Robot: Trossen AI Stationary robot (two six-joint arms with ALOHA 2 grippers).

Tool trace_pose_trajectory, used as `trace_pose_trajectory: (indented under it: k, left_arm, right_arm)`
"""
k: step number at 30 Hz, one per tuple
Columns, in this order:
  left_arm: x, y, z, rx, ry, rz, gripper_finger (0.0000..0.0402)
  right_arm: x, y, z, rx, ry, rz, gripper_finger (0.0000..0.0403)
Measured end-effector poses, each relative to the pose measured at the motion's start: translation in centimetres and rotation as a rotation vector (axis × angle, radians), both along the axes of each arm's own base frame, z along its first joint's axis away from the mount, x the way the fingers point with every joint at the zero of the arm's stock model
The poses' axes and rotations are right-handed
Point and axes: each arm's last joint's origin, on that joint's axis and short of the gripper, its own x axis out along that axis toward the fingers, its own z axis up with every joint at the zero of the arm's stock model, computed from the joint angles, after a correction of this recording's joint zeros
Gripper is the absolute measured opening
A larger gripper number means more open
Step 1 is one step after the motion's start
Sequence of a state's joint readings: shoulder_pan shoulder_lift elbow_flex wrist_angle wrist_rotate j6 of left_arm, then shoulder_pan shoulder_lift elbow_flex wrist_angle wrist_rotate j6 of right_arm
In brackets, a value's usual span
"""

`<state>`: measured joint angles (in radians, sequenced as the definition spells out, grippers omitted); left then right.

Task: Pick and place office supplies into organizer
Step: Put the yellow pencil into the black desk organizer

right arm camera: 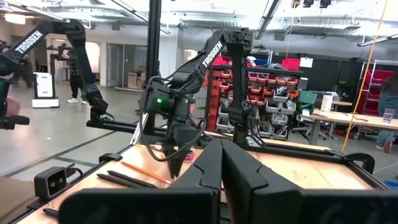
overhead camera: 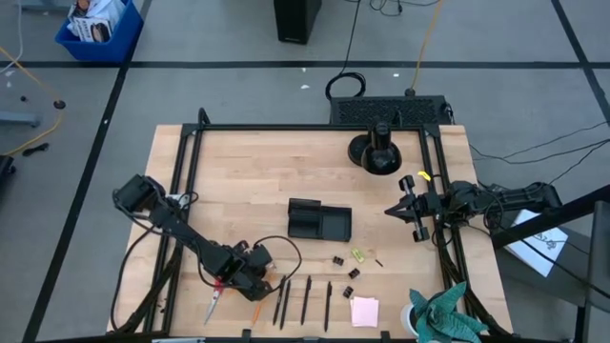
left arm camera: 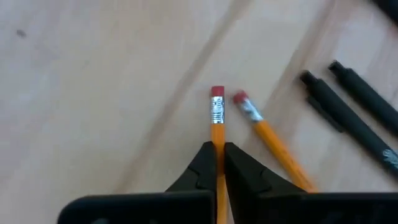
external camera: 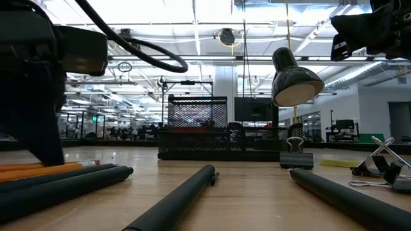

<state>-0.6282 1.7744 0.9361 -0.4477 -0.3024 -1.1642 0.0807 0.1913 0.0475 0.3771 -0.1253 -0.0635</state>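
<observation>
Two orange pencils point(left arm camera: 217, 134) with red erasers and silver ferrules lie on a pale wooden table point(overhead camera: 248, 176) beside matte black pens point(overhead camera: 305, 301). Nearby sit a black organizer point(overhead camera: 319, 220), a pink sticky-note pad point(overhead camera: 364, 312), black binder clips point(overhead camera: 338, 259), a yellow-green piece point(overhead camera: 358, 254), red-handled scissors point(overhead camera: 215, 301) and a teal-green potted plant.

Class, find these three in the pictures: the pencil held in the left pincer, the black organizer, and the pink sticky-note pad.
pencil point(left arm camera: 217, 115), left wrist view, on its metal ferrule.
organizer point(overhead camera: 335, 225), high view, on its larger compartment.
pink sticky-note pad point(overhead camera: 364, 312), high view, on its middle.
</observation>
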Motion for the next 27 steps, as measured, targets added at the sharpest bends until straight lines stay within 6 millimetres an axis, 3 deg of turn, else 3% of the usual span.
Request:
trace_pose_trajectory:
  k: [11, 18, 22, 27]
  left_arm:
    - [0.6, 0.4, 3.0, 0.065, -0.194, -0.054, 0.0012]
    - [2.9, 0.2, 6.4, 0.128, -0.498, -0.270, 0.0018]
    - [4.5, 1.8, 9.8, 0.230, -0.708, -0.411, 0.0005]
    - [5.2, 5.0, 12.9, 0.356, -0.825, -0.506, 0.0017]
  right_arm:
    - [0.0, 0.0, 0.0, 0.000, 0.001, -0.002, 0.0000]
    - [0.0, 0.0, 0.0, 0.000, 0.001, -0.002, 0.0000]
    - [0.0, 0.0, 0.0, 0.000, 0.000, -0.002, 0.0000]
    - [0.0, 0.0, 0.1, 0.000, -0.007, -0.003, 0.0000]
